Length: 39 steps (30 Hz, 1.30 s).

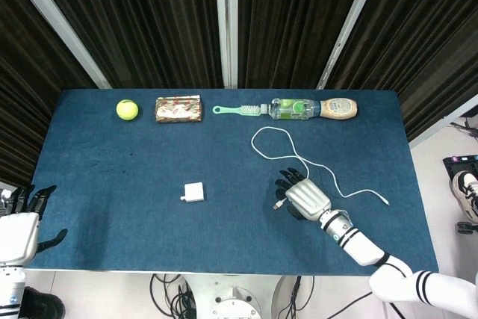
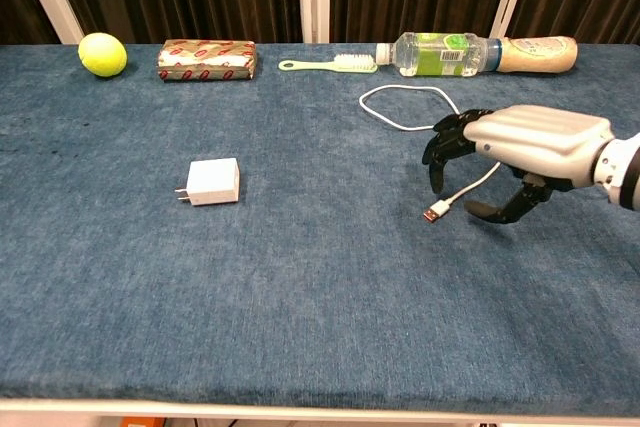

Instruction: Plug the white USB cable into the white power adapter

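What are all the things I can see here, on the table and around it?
Ball: one, yellow-green, far left.
Packet: one, gold and red, beside the ball.
Brush: one, pale green, far middle.
Bottles: one clear, one tan, lying far right.
Cable: one, white, looped, right half.
Adapter: one, white, middle.
Table: one, blue cover.
Curtains: dark, behind.
Right hand: above the cable's plug end, fingers apart.
Left hand: off the near left corner, open.

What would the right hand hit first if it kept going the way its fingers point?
Probably the white USB cable just under the right hand, near its plug end. The fingers curl down over it, though depth is hard to judge.
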{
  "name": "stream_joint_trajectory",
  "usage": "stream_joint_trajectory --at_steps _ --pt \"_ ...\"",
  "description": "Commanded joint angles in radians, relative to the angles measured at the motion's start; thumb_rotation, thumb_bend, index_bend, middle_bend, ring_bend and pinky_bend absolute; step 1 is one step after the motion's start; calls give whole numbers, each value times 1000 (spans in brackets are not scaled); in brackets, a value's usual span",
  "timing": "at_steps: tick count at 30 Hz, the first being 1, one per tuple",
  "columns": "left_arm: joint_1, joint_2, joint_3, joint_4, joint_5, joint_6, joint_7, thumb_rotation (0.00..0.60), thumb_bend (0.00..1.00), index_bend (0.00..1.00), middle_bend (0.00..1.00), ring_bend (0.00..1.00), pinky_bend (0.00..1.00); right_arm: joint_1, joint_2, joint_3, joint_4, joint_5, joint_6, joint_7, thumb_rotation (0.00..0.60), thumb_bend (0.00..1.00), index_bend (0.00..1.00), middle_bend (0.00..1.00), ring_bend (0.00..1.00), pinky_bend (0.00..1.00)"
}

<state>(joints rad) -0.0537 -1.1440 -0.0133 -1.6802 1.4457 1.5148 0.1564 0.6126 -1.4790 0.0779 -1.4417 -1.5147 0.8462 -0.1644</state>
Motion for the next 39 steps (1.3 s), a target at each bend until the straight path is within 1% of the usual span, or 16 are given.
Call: stream_joint_trajectory --at_steps 1,6,13,15,17,19,21,22,24,28,29,33,34,39 --pt "0 -2 -2 1 -3 -2 -1 600 157 121 163 44 0 5 -8 -12 9 9 -8 -9 600 379 392 175 0 0" --pt "1 -3 -6 -2 -5 -6 1 600 154 121 163 44 0 2 -2 -36 -2 4 3 -14 600 382 393 174 0 0" --pt "2 -6 -7 -5 -3 -9 5 600 153 121 163 44 0 -48 67 -103 -69 -51 92 -19 600 386 392 177 0 0" --pt "0 -6 -8 -8 -4 -12 7 600 153 121 163 44 0 -59 81 -112 -77 -62 114 -22 600 375 393 178 0 0" --pt "-1 -6 -9 -13 -2 -14 10 600 153 121 163 44 0 -67 84 -114 -65 -82 146 -25 600 333 394 182 0 0" --pt "-1 -5 -8 -18 1 -15 12 600 153 121 163 44 0 -69 73 -118 -25 -124 188 -9 600 224 395 196 0 0" --pt "0 -3 -8 -23 1 -15 15 600 152 121 162 44 0 -65 58 -125 22 -167 220 22 600 141 394 208 0 0" --pt "0 -1 -9 -27 0 -14 17 600 152 121 162 43 0 -60 47 -129 57 -195 240 45 600 117 393 212 0 0" --pt "1 1 -10 -33 -1 -13 21 600 150 121 160 44 0 -50 30 -136 104 -230 261 79 600 107 392 217 0 0" --pt "3 3 -10 -47 -1 -10 34 600 149 121 159 44 0 -21 -1 -152 187 -290 284 139 600 112 400 231 5 0" --pt "4 4 -10 -50 -2 -10 37 600 148 121 158 44 0 -15 -6 -155 201 -298 286 148 600 128 409 238 9 0" --pt "5 8 -11 -62 -8 -13 47 600 148 121 155 44 0 9 -25 -164 253 -321 282 174 600 246 426 247 14 0" --pt "5 9 -10 -66 -10 -15 50 600 148 121 155 44 0 16 -30 -167 266 -327 282 180 600 260 427 247 14 0" --pt "6 15 -9 -81 -15 -20 60 600 148 121 153 44 0 36 -47 -180 306 -344 281 203 600 275 435 249 18 0"
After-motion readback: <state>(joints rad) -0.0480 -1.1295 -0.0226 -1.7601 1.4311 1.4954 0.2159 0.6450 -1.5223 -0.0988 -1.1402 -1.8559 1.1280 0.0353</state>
